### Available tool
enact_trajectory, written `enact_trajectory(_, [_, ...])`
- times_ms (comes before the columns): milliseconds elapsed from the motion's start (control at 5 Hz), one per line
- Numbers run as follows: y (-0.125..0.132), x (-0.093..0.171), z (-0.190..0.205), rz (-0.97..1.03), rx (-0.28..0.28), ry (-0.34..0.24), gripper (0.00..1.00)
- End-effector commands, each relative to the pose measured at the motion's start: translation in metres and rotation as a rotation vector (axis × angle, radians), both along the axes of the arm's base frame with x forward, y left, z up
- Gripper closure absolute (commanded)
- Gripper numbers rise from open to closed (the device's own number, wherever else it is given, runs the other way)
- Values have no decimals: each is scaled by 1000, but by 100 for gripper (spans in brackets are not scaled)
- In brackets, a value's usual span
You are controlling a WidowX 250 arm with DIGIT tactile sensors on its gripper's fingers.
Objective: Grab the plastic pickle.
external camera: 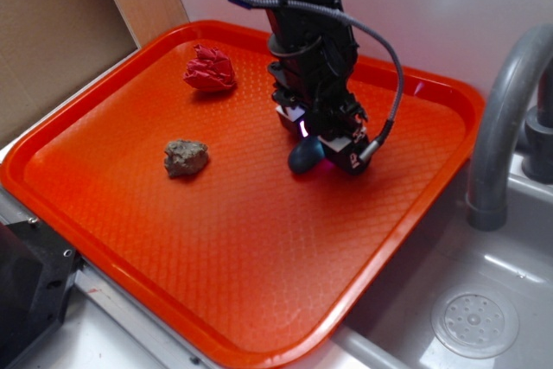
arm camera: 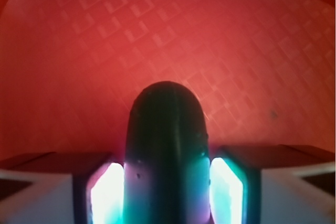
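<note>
No text, label, brand or number can be read anywhere.

Gripper (external camera: 313, 146) lowered at tray (external camera: 242, 248) centre, dark plastic pickle (external camera: 304, 157) between its fingers. Red wad (external camera: 210, 69) at 11 o'clock; grey rock chunk (external camera: 186, 157) at 9 o'clock.

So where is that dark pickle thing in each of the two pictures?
Exterior: the plastic pickle sits mid-tray, right of centre, its rounded end poking out under the gripper.
Wrist: it fills the bottom centre, upright between the two glowing fingers.
Shared landmark: the orange tray with its woven texture.
</note>
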State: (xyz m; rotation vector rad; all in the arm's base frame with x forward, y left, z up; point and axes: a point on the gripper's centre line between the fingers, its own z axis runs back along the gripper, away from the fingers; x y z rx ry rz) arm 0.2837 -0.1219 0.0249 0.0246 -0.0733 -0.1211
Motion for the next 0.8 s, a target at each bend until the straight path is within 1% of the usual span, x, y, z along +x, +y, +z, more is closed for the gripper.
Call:
enact_trajectory(0, [15,4,96,77,67,-106,100])
enact_trajectory(200, [29,-5,141,173,117,-94,100])
enact_trajectory(400, [47,-23,177,161,15,-56,100])
enact_trajectory(600, [72,-43,207,229,-34,-73,100])
